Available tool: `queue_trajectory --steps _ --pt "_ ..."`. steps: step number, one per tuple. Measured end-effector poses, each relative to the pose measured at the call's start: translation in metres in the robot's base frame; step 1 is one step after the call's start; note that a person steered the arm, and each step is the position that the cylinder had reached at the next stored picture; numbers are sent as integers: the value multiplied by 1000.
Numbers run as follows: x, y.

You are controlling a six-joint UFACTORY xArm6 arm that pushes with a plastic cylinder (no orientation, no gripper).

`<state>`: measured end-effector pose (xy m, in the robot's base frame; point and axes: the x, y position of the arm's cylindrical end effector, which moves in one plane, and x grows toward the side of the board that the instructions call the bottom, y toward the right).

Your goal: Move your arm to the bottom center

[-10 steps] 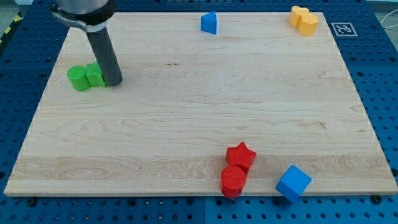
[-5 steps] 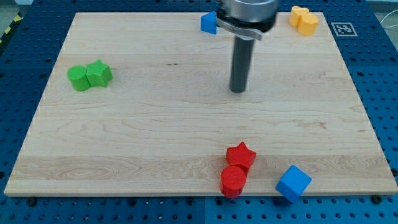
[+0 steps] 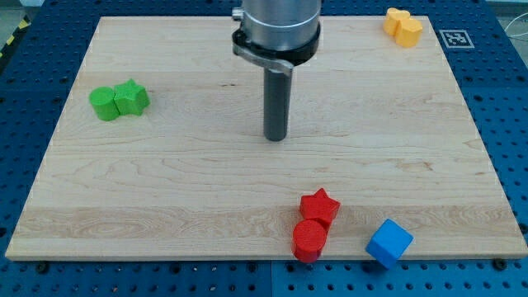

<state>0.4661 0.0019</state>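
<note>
My tip [image 3: 275, 137] rests on the wooden board [image 3: 165, 181] near its middle, touching no block. The red star [image 3: 320, 206] and the red cylinder [image 3: 310, 240] lie below and a little to the right of it, at the view's bottom edge. The blue cube [image 3: 388, 242] sits at the bottom right. The green cylinder [image 3: 104, 104] and green star [image 3: 131, 97] sit together at the left. The yellow blocks [image 3: 403, 25] are at the top right. The arm's body hides the blue block seen earlier at the top.
The board lies on a blue perforated table [image 3: 495, 99]. A fiducial tag [image 3: 455, 38] sits off the board's top right corner.
My tip went from beside the green blocks at the left across to the right of centre, then back left and slightly down to the board's middle. No block moved.
</note>
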Motion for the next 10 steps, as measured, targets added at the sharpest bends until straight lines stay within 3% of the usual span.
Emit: queue_trajectory --steps 2,5,8,10 --pt "38 -34" --pt "42 -41" --pt "151 -55" --pt "153 -31"
